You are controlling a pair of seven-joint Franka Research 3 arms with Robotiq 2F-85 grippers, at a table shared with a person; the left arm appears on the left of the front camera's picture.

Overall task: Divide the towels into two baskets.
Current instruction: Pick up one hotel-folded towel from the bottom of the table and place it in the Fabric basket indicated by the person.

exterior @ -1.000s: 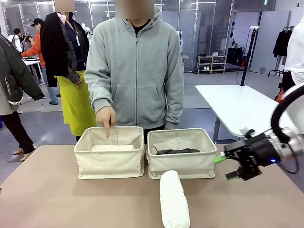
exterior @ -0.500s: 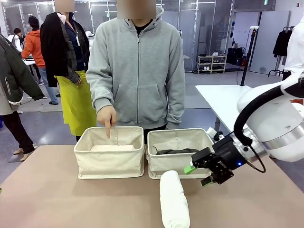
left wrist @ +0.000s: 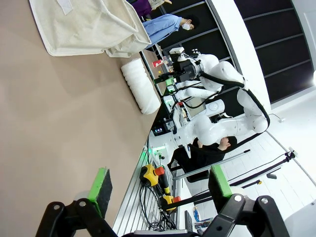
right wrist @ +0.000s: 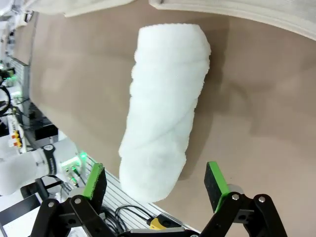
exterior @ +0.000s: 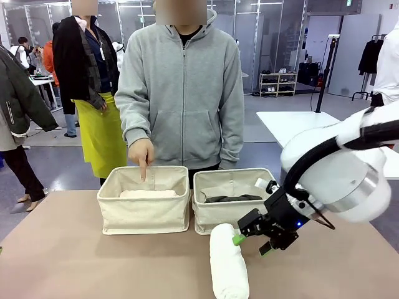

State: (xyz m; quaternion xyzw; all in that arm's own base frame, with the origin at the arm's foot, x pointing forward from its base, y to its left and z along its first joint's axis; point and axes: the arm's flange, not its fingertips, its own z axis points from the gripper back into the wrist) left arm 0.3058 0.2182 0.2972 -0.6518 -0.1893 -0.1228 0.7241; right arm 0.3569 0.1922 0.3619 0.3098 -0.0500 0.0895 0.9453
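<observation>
A white towel roll (exterior: 228,266) is laid on the brown table (exterior: 75,261), just in front of the right basket (exterior: 237,208), where a dark grey towel (exterior: 232,199) is tucked in. A pale towel (exterior: 148,194) sits in the left basket (exterior: 144,208), which is being pointed into by the person's hand (exterior: 139,152). The right gripper (exterior: 248,244) is spread wide beside the roll's far end, nothing held. The left gripper (left wrist: 158,183) is wide open too, empty.

A white side table (exterior: 312,140) stands beyond, perhaps shelving (exterior: 278,84) farther back.
</observation>
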